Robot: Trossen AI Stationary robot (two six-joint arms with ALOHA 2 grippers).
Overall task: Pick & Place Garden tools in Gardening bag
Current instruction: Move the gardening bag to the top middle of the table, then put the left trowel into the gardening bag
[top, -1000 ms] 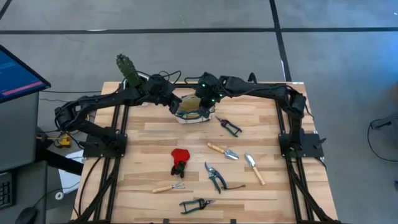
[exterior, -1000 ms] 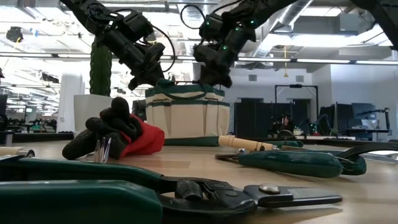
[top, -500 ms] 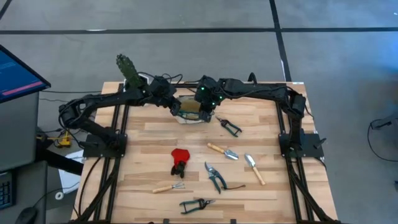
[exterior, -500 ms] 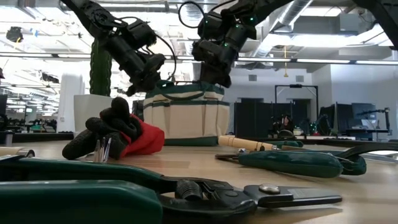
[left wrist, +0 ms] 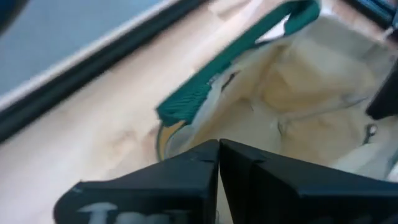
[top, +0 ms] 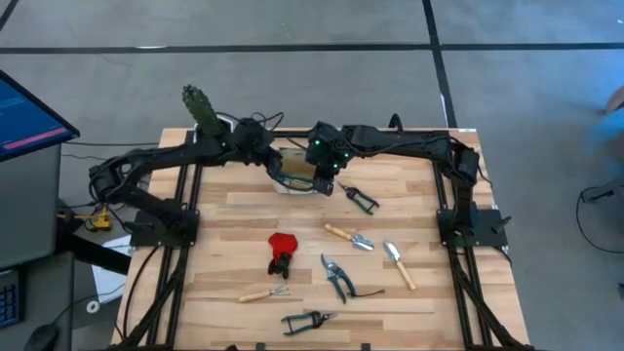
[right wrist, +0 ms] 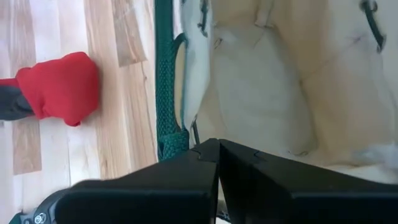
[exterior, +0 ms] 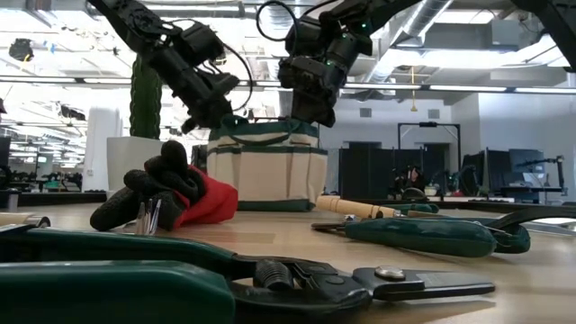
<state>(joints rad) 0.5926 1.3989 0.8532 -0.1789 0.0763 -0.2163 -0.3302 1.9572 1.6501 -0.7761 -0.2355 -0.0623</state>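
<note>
The beige gardening bag [top: 297,175] with green trim stands upright near the table's far edge, its mouth up. My left gripper [top: 276,168] is shut at the bag's left rim. My right gripper [top: 322,175] is shut at its right rim. The garden tools lie on the table nearer the front. They are green-handled shears [top: 359,199], two wooden-handled trowels [top: 349,237] [top: 398,263], pruning shears [top: 336,276], a small rake [top: 265,293], another pair of shears [top: 307,319] and a red-and-black glove [top: 281,252]. My left gripper holds the bag's cloth rim [left wrist: 186,134] at the left end of the mouth, close to the green trim [left wrist: 205,93]. It comes slanting down from the table's left. Its own shut fingers [left wrist: 186,168] hide the place of contact. The bag stands on the table. My right gripper holds the bag's rim [right wrist: 194,134] at the right end of the mouth, next to the foot of a green strap [right wrist: 165,93]. It comes slanting down from the right. The shut fingers [right wrist: 186,168] cover the pinch itself. The bag's inside [right wrist: 267,81] lies open below.
A potted cactus [top: 200,107] stands at the table's far left corner, behind my left arm. A monitor [top: 29,122] stands off the table's left. In the low view, shears [exterior: 180,288] and the glove [exterior: 180,193] lie in front of the bag [exterior: 270,171].
Both grippers have stayed shut at the bag's rim and tipped a little. The bag's top edge, humped a second ago, now lies flatter and its left end has shifted slightly toward the table's left. The bag's base has stayed in place.
</note>
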